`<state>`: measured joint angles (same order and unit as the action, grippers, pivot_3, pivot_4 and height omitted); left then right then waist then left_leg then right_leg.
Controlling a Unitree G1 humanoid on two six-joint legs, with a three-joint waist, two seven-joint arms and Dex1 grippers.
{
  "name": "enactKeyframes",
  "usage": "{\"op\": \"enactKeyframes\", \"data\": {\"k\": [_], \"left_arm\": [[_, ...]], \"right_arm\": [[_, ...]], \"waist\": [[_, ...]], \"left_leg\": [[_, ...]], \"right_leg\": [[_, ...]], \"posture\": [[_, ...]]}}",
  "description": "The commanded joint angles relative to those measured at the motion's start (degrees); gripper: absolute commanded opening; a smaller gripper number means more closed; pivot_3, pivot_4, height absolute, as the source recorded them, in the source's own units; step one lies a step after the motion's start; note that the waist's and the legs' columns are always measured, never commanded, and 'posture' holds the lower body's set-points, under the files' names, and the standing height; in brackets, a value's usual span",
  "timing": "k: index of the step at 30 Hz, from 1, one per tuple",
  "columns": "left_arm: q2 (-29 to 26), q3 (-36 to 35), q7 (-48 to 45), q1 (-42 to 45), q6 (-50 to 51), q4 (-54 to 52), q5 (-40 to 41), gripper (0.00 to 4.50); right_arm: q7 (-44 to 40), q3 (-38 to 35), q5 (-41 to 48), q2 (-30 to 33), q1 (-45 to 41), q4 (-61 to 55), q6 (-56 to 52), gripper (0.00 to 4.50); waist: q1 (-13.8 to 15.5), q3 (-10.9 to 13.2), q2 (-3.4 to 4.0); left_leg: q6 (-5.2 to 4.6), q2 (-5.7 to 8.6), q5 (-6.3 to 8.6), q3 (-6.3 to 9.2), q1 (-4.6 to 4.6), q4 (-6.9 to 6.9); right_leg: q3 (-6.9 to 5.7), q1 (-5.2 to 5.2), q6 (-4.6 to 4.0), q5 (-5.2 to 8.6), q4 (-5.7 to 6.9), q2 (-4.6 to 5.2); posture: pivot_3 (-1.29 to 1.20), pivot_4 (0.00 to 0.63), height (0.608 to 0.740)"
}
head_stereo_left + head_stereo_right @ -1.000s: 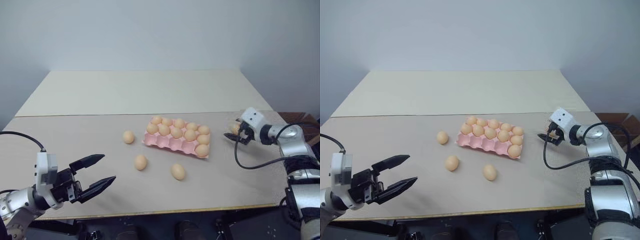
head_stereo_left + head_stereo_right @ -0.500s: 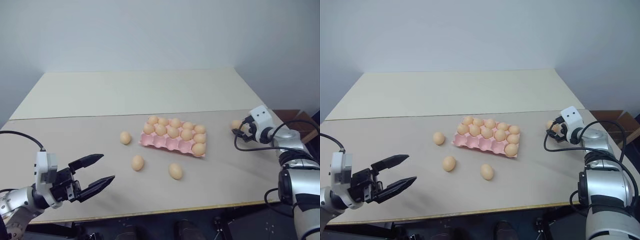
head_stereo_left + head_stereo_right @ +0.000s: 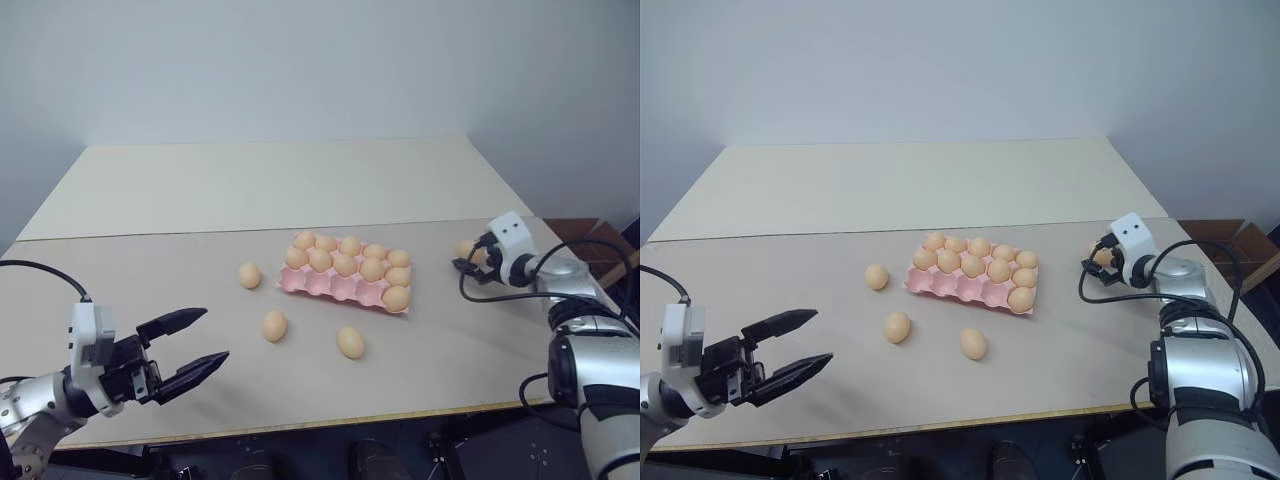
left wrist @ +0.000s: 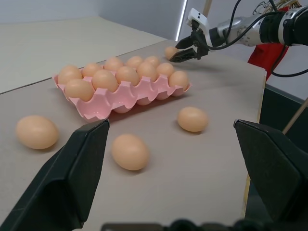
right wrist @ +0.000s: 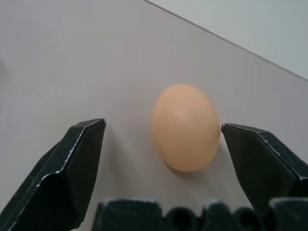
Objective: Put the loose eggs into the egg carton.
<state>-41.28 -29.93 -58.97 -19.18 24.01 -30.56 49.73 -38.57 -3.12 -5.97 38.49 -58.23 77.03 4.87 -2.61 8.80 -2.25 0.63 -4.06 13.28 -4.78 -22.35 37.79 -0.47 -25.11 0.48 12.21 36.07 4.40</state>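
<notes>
The pink egg carton (image 3: 331,286) lies mid-table, with several eggs in its back two rows and one in the front right cup. Three loose eggs lie on the table in front of and left of it (image 3: 249,275) (image 3: 274,325) (image 3: 350,342). A fourth loose egg (image 5: 185,127) sits at the table's right side, in the gap between the open fingers of my right gripper (image 3: 470,262). I cannot tell if one fingertip touches it. My left gripper (image 3: 216,334) hovers open and empty at the near left, well short of the eggs.
The table's right edge runs just behind my right gripper, and the front edge (image 3: 330,418) lies close below the loose eggs. A seam (image 3: 200,232) crosses the tabletop behind the carton, with bare surface beyond it.
My right wrist has rolled and sunk slightly beside the egg at the right, and that arm's elbow has swung. The left gripper has stayed put. The whole view has shifted a little.
</notes>
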Motion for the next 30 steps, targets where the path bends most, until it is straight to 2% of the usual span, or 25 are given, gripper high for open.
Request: {"op": "enactKeyframes", "data": {"k": [1, 28, 30], "left_arm": [[-0.09, -0.81, 0.20, 0.00, -0.14, -1.28, 1.02, 4.50], [0.21, -0.51, 0.80, -0.66, -0.26, -1.95, 1.12, 4.50], [0.06, -0.56, 0.67, -0.61, -0.21, -1.78, 1.13, 4.50]], "right_arm": [[0.77, -1.12, 0.18, 0.61, -2.09, -0.74, 1.45, 4.49], [0.10, -0.89, -0.54, -1.53, -2.22, -0.29, 0.52, 4.49], [-0.01, -1.04, -0.39, -1.81, -2.34, -0.18, -0.14, 4.11]], "waist": [[0.00, 0.00, 0.00], [-0.04, 0.00, 0.00], [-0.03, 0.00, 0.00]], "left_leg": [[0.00, 0.00, 0.00, 0.00, 0.00, 0.00], [0.00, 0.00, 0.00, -0.01, 0.01, 0.00], [0.00, 0.00, 0.00, -0.01, 0.00, 0.00]], "right_leg": [[0.00, 0.00, 0.00, -0.01, 0.00, 0.00], [0.01, 0.00, -0.02, -0.01, 0.00, 0.00], [0.01, 0.00, -0.02, -0.02, 0.00, 0.00]], "posture": [[0.00, 0.150, 0.740], [0.00, 0.150, 0.740], [0.00, 0.150, 0.740]]}}
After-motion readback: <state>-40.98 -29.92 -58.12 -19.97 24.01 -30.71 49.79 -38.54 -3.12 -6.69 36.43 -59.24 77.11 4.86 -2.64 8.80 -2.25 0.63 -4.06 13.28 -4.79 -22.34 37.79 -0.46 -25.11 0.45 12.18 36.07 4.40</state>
